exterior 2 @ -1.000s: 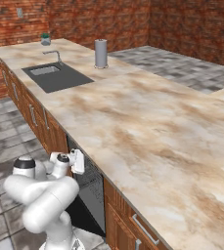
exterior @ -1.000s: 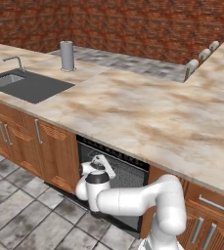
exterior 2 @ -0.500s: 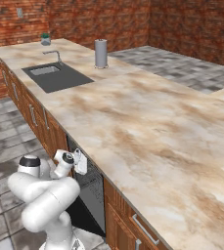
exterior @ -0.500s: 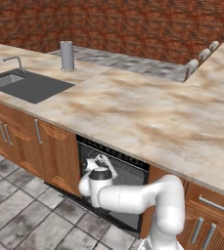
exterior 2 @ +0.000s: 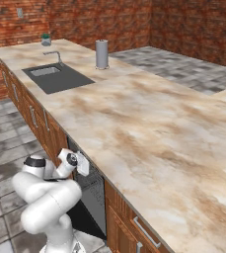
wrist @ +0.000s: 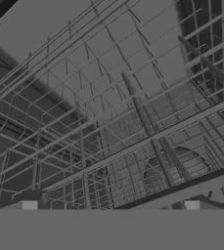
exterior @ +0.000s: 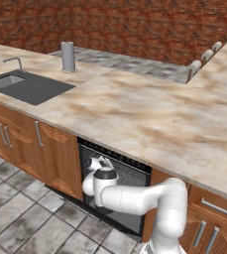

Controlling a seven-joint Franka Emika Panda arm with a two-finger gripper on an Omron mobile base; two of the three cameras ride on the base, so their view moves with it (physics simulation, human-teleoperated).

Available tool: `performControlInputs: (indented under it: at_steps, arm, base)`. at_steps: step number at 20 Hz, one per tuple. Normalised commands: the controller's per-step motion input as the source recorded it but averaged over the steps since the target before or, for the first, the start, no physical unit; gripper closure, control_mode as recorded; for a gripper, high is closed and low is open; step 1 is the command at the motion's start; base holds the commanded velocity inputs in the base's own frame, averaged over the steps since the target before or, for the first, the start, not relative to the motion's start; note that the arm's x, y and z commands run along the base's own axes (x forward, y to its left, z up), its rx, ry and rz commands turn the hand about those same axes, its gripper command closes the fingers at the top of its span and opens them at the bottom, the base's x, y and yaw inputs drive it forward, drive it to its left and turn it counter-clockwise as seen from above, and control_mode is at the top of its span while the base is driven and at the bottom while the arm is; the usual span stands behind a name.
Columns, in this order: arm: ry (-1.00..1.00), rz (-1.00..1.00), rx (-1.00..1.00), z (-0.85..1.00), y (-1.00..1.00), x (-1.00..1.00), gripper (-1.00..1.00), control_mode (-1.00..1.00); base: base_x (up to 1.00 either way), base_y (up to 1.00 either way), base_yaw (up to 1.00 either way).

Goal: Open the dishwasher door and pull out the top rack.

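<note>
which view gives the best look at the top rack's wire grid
The hand view: the top rack spreads across it close up, its thin grey wires and crossbars clear, with the open gripper at its front edge. In the left base view the rack is a faint grid inside the dishwasher. The right base view is too steep to tell.

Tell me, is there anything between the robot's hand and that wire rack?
Nothing. In the hand view the open hand faces the top rack directly, with only bare space before its wires.
</note>
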Motion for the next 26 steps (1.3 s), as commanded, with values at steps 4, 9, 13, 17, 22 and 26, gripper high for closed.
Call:
performControlInputs:
  at_steps: [4,9,13,17,22,26]
  arm:
    - [0.01,-0.11,-0.13,-1.0,0.63,-0.06,-1.0,-1.0]
    - [0.02,-0.14,-0.11,-1.0,0.77,-0.16,-1.0,-1.0]
    - [0.02,-0.15,-0.12,-1.0,0.8,-0.29,-1.0,-1.0]
    - [0.03,-0.15,-0.12,-1.0,0.87,-0.48,-1.0,-1.0]
    - [0.05,-0.16,-0.11,-1.0,0.97,-0.63,-1.0,-1.0]
    - [0.02,-0.18,-0.14,-1.0,1.0,-0.89,-1.0,-1.0]
  base:
    - [0.0,0.0,0.0]
    - [0.0,0.0,0.0]
    - [0.0,0.0,0.0]
    - [0.0,0.0,0.0]
    - [0.0,0.0,0.0]
    - [0.0,0.0,0.0]
